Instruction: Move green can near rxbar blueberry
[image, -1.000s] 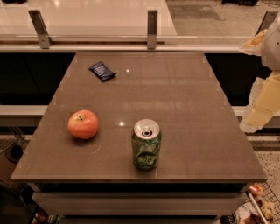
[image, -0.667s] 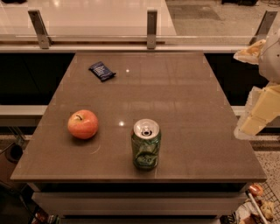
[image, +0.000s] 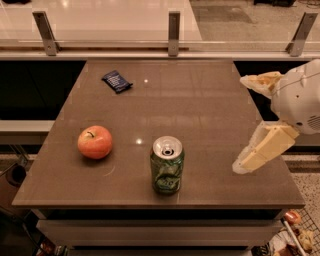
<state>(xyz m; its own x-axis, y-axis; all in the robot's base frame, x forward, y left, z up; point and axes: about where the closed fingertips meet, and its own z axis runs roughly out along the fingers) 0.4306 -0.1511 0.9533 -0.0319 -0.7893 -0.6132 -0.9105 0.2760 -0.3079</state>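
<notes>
The dented green can (image: 167, 165) with a silver top stands upright near the front edge of the brown table (image: 200, 110), a little right of centre. The rxbar blueberry (image: 117, 81), a small dark navy wrapper, lies flat at the far left of the table. My gripper (image: 243, 125) is at the right edge of the table, to the right of the can and apart from it. Its two cream fingers (image: 260, 82) are spread wide and hold nothing.
A red apple (image: 95, 142) sits on the table left of the can. A rail with metal posts (image: 173, 26) runs along the far side. The floor to the right and front holds clutter (image: 292, 235).
My gripper has moved left, in over the table's right edge, towards the can. The can, apple and bar have not moved.
</notes>
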